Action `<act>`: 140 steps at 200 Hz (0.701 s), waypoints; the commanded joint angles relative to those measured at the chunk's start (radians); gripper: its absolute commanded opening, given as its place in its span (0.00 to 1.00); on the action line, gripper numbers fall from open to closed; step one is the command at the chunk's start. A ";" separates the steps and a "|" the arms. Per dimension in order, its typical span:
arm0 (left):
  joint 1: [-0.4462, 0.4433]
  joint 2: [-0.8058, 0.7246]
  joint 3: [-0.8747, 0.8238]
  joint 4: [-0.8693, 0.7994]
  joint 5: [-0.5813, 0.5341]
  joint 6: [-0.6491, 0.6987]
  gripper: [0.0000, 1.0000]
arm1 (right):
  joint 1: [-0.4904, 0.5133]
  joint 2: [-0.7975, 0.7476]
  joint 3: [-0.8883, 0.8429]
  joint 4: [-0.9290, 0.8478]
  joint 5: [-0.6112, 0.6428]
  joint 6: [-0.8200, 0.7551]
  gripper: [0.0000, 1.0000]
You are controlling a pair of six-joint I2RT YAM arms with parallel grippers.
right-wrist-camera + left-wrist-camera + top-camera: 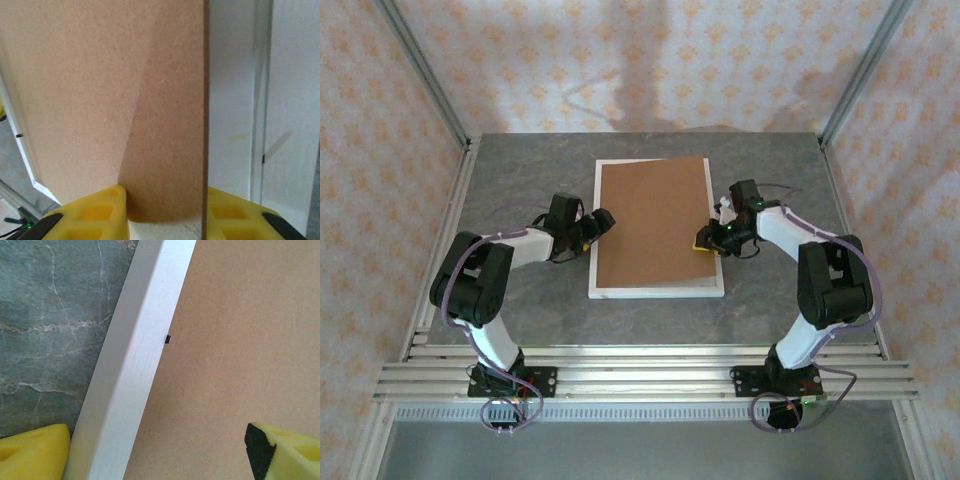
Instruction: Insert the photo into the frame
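Note:
The frame (658, 291) lies flat mid-table, its thin white border (135, 365) showing on the left and near sides. A plain brown backing board (655, 220) lies slightly askew over its opening. The photo is hidden. My left gripper (595, 228) hovers open over the frame's left rail, one yellow finger (35, 452) outside the rail and the other above the board (235, 340). My right gripper (708, 243) is at the frame's right side. Its yellow fingers (90, 212) stand apart around the board's right edge (205, 125), which looks lifted; only the right-hand finger is close to it.
The table is grey marble (520, 180) with metal rails (640, 375) along the near edge and posts at the sides. Patterned curtain walls enclose the back and sides. The frame's white inner ledge (290, 100) lies to the right of the board's edge.

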 commanded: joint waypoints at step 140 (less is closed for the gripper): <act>-0.076 -0.006 -0.026 -0.005 0.056 -0.053 0.88 | 0.112 0.005 0.042 -0.088 0.568 0.131 0.46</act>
